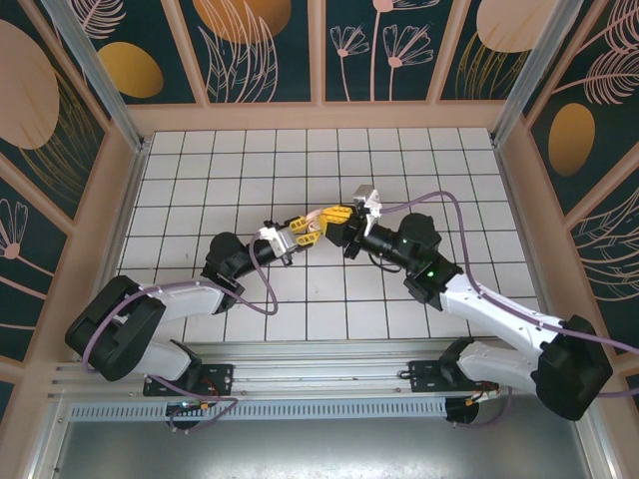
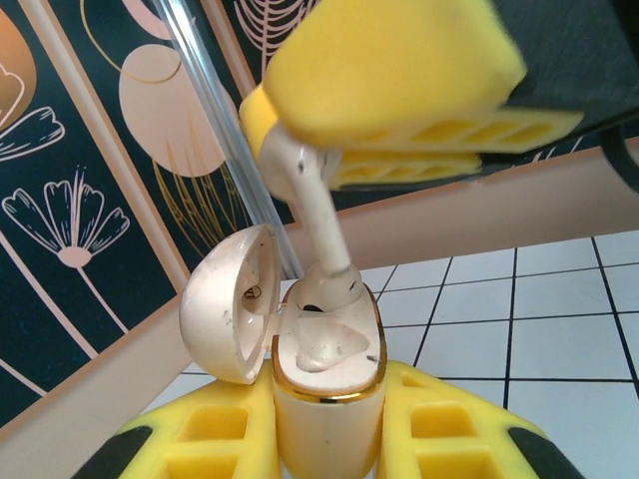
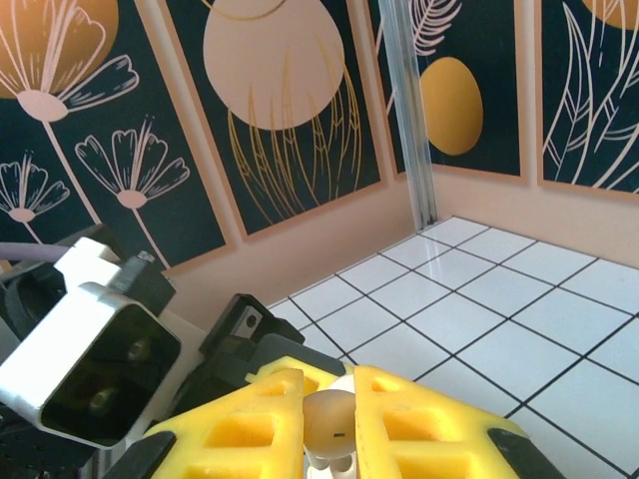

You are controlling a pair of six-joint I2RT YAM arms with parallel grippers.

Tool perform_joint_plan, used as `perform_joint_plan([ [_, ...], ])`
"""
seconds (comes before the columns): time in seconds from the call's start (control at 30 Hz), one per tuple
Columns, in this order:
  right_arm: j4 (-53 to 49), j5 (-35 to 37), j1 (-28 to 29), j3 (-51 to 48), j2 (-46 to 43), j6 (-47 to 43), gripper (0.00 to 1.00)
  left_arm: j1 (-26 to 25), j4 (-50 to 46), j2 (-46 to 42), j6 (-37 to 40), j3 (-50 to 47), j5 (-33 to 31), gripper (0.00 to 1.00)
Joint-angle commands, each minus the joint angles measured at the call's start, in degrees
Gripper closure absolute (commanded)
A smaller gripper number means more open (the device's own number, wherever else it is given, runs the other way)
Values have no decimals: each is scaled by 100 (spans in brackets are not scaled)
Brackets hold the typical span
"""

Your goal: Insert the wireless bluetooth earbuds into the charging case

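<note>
left gripper (image 2: 324,444): I've got it clamped on the charging case (image 2: 327,384), lid (image 2: 232,304) open, bottom centre
right gripper (image 2: 399,95): pinching an earbud (image 2: 318,215), long axis near-upright, straight above, lower end meeting the case's open top

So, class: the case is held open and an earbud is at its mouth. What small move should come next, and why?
Probably ease the right end effector along the stem's line, pressing the earbud deeper into the case. Only the stem's tip sits inside the open rim, so it looks unseated, and the left end effector grips the case firmly.
</note>
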Motion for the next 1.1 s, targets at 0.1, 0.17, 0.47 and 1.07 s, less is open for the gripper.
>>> perform_joint_plan([
  [0.1,135,1,-14,205,104,-158,84,-27,329,-175,-209,16,139,80],
  [0.17,163,-34,-15,200,129,-132,84,-27,323,-184,-224,17,131,80],
  [0.47,266,-36,-11,188,293,-88,84,-27,375,-214,-350,43,174,80],
  [1.07,390,-107,57,123,458,-9,84,-25,384,-256,-562,101,134,80],
])
